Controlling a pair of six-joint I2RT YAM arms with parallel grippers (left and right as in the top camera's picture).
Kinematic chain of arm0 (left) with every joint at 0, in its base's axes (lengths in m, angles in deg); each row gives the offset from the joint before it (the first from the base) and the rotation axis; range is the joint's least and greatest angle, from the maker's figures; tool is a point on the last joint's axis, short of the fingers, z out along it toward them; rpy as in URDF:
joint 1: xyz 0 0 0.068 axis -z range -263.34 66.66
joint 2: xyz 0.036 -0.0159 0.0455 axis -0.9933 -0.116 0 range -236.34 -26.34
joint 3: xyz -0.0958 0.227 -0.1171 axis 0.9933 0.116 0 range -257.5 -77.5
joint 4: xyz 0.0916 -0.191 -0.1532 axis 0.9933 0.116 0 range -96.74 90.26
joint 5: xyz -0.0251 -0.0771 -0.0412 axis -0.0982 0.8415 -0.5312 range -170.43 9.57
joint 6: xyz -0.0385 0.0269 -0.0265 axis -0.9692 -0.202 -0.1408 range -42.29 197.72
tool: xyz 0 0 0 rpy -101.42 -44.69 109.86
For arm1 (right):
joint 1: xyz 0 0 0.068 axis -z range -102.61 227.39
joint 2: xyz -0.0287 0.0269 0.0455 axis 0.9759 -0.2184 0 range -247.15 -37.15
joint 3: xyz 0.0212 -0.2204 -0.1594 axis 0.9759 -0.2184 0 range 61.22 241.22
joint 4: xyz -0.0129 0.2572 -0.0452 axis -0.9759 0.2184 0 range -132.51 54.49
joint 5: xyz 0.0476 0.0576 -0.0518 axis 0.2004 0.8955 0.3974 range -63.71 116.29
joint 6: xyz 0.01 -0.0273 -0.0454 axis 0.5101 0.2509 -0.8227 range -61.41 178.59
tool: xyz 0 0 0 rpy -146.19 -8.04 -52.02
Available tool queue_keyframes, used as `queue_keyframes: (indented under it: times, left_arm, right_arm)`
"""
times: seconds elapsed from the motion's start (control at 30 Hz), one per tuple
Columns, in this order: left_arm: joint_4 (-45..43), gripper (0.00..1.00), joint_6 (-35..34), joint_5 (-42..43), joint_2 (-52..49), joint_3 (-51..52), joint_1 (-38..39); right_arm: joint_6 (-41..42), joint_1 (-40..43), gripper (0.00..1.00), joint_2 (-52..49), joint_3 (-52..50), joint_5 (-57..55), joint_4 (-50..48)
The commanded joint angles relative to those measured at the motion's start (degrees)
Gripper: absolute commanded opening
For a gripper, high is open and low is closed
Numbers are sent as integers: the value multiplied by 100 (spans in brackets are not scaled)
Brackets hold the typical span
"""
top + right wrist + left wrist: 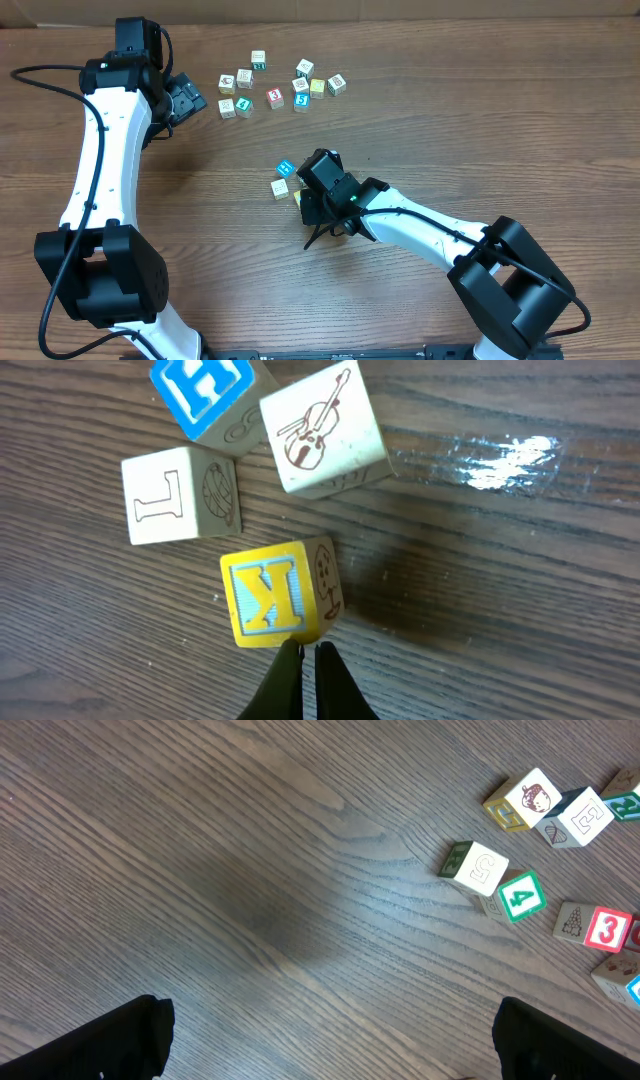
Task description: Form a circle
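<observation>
Four cubes (283, 177) for the circle are bunched mid-frame on the table (480, 120) overhead, and with the right fingers (292, 678) clenched empty right at the yellow K cube (270, 595) (left fingers (125, 1035) spread, nothing held), it could easily be twisted off-line or shoved into the L cube (180, 495).

Bright, even light. Soft shadow on table (260, 920), left wrist view. Glare streak, right wrist view. Focus sharp.
</observation>
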Motion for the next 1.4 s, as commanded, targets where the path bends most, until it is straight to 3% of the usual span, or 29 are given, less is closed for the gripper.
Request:
queue_keyframes:
  times: [0.0, 0.23, 1.37]
  left_arm:
    - [-2, 100, 7, 4, 111, -79, -4]
    - [-2, 100, 7, 2, 111, -79, -4]
    - [-2, 100, 7, 4, 111, -79, -4]
  right_arm:
    - [37, 26, 4, -76, -55, 24, -61]
    - [44, 24, 4, -76, -55, 540, 179]
    - [122, 31, 4, -380, -76, 280, -404]
